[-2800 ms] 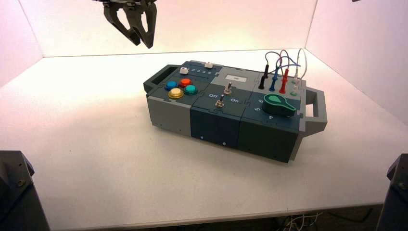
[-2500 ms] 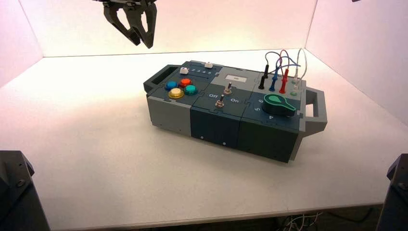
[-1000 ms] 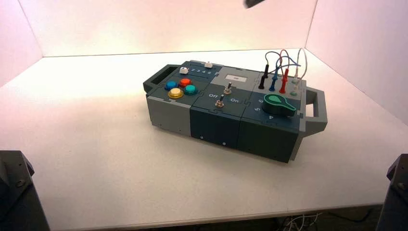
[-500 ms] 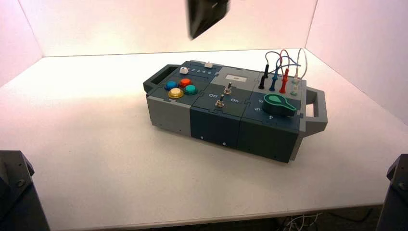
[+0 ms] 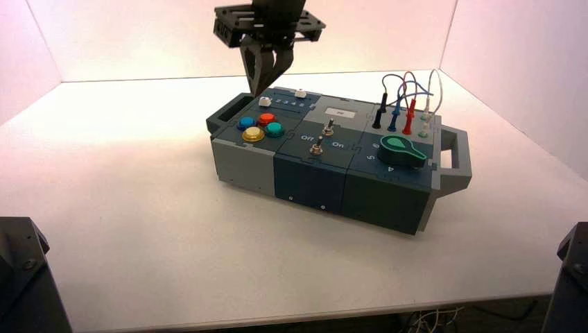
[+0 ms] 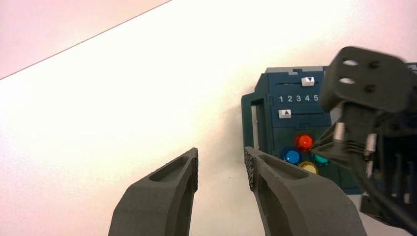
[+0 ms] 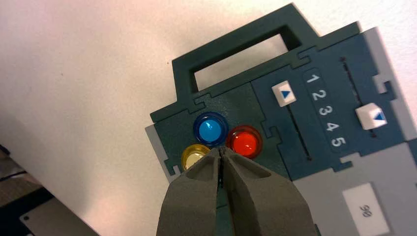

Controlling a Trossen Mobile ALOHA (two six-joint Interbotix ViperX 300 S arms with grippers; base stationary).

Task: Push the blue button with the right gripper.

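The blue button point(image 5: 245, 123) sits on the box's left end, beside red point(image 5: 267, 118), yellow point(image 5: 253, 134) and teal point(image 5: 275, 129) buttons. My right gripper point(image 5: 258, 90) is shut and empty. It hangs point down above the box's left end, clear of the buttons. In the right wrist view its shut tips point(image 7: 221, 150) hover between the blue button point(image 7: 210, 129), the red one point(image 7: 245, 141) and the yellow one point(image 7: 195, 156); the teal one is hidden. My left gripper point(image 6: 221, 162) is open and empty above the table beside the box. It is out of the high view.
The box point(image 5: 243, 163) stands angled on the white table. It bears two white sliders point(image 7: 283, 93) along a 1–5 scale, two toggle switches point(image 5: 328, 127), a green knob point(image 5: 402, 151) and wired plugs point(image 5: 395, 111). Handles stick out at both ends point(image 5: 454, 149).
The left gripper has left the top left of the high view. The right gripper has come in from the top and dropped to just above the box's left end.
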